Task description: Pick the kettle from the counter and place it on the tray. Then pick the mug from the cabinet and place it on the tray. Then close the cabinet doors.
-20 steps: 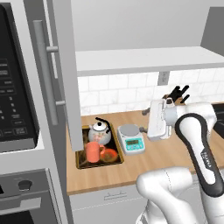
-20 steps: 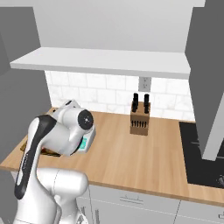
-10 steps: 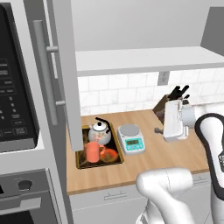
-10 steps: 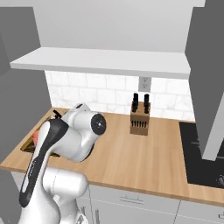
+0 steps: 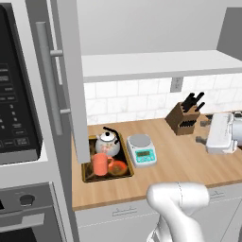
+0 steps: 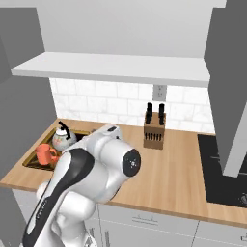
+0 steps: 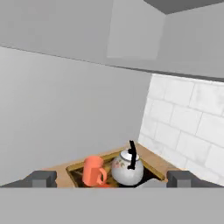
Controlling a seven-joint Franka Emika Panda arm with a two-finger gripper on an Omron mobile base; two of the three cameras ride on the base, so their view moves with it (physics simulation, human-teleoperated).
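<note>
White tiled wall [image 5: 142, 101] backs the long wooden desk [image 5: 189, 165], and above it the grey cabinet [image 6: 116, 67] stands with its shelf bare and its door [image 5: 68, 80] swung out toward me, the silver bar handle [image 5: 49, 78] upright on its face. At the desk's left end lies the dark tray [image 5: 108, 176] with its golden rim. Both the kettle [image 5: 108, 144] and the mug [image 5: 100, 164] stand upright in it: the white flowered kettle at the back with its thin black handle arched over the lid, the orange-red mug just in front, close beside it. A white scale [image 5: 142, 150] sits just right of the tray, and a knife block [image 5: 183, 118] stands further right by the wall. My pincer [image 7: 111, 178] is spread wide, holding and touching nothing, well apart from the tray, its two dark fingertips [image 7: 41, 178] framing mug and kettle from a distance.
</note>
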